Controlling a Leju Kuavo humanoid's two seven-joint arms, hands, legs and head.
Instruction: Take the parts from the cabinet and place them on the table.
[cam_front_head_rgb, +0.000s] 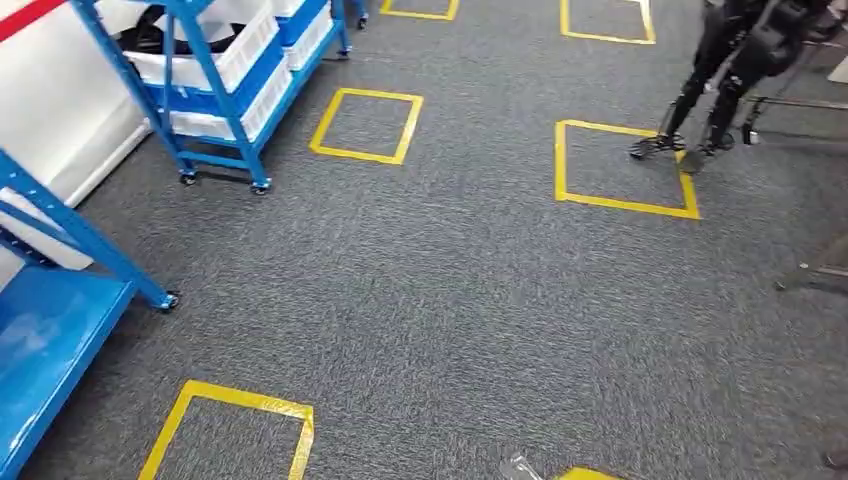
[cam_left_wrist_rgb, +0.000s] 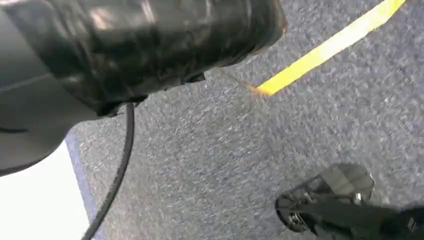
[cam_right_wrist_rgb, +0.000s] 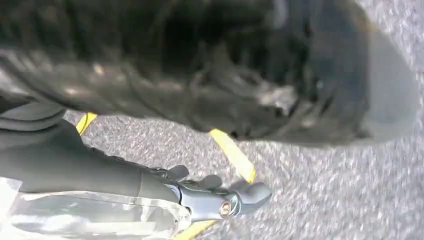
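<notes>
In the right wrist view my right hand (cam_right_wrist_rgb: 200, 195) is open and empty, with clear plastic around it. The hand hangs low over grey carpet (cam_right_wrist_rgb: 325, 200). A bit of the clear plastic around my right hand pokes in at the bottom edge of the head view. A blue wheeled rack (cam_front_head_rgb: 215, 75) with white bins stands at the far left. In the left wrist view a smooth grey part of my left hand (cam_left_wrist_rgb: 25, 115) shows, with its fingers hidden.
Yellow tape squares (cam_front_head_rgb: 367, 124) mark the grey carpet. A second blue shelf (cam_front_head_rgb: 50, 330) juts in at the near left. A dark two-legged figure (cam_front_head_rgb: 720, 80) stands at the far right beside a metal frame (cam_front_head_rgb: 800, 105).
</notes>
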